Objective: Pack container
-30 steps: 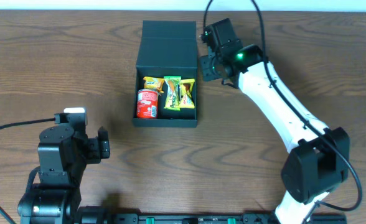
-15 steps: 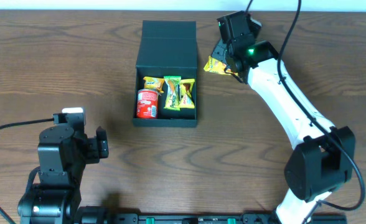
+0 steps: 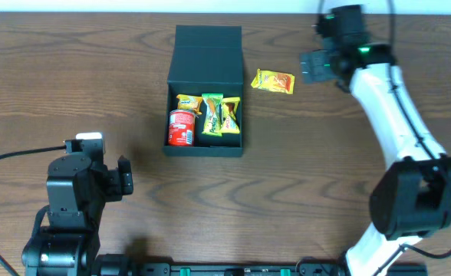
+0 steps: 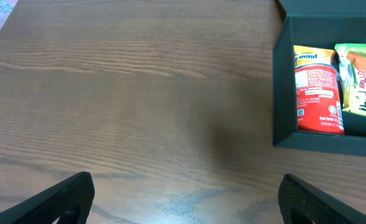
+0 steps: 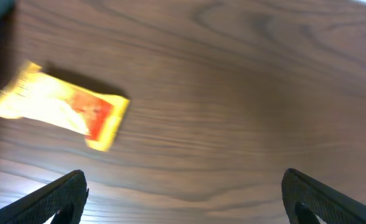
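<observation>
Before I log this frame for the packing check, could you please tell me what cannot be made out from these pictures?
Yellow packet: blurred in the right wrist view, print unreadable.
Container: cut off by the right and top edges of the left wrist view.
Left pincer: only its tips show, at that view's bottom edge.
Red can: label too small in the overhead view.

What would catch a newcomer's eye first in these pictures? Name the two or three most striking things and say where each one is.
The dark teal container lies open at mid-table, with a red can and bright snack packets packed in its front part. A yellow packet lies alone on the table just right of the container. The right gripper is open and empty beyond it.
</observation>
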`<move>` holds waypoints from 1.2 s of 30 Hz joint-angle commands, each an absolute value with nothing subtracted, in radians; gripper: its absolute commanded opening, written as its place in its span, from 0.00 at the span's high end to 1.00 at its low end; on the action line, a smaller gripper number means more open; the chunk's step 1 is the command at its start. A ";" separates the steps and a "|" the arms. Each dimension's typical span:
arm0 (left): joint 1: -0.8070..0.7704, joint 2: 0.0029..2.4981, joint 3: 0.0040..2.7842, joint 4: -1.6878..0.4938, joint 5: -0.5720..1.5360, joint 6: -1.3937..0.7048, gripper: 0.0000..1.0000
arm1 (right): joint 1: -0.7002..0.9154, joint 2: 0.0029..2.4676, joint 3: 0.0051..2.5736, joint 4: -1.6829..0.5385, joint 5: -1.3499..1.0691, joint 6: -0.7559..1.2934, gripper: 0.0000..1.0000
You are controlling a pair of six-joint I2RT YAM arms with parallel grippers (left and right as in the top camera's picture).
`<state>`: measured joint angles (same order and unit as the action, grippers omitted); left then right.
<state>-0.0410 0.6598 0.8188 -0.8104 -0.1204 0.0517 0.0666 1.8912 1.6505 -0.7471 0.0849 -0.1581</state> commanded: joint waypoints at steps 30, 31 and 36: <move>-0.038 0.682 0.814 -0.770 -0.129 -0.054 0.05 | -0.106 2.030 1.727 -0.768 -0.376 -1.046 0.01; -0.038 0.682 0.814 -0.770 -0.129 -0.064 0.05 | -0.106 2.048 1.756 -0.767 -0.393 -1.046 0.01; -0.038 0.682 0.814 -0.770 -0.110 -0.068 0.04 | -0.094 2.180 1.977 -0.776 -0.477 -1.044 0.01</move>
<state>-0.0410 0.6800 0.8192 -0.7738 -0.1181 -0.0471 -0.1051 2.1353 1.8751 -0.7746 -0.4019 -1.0298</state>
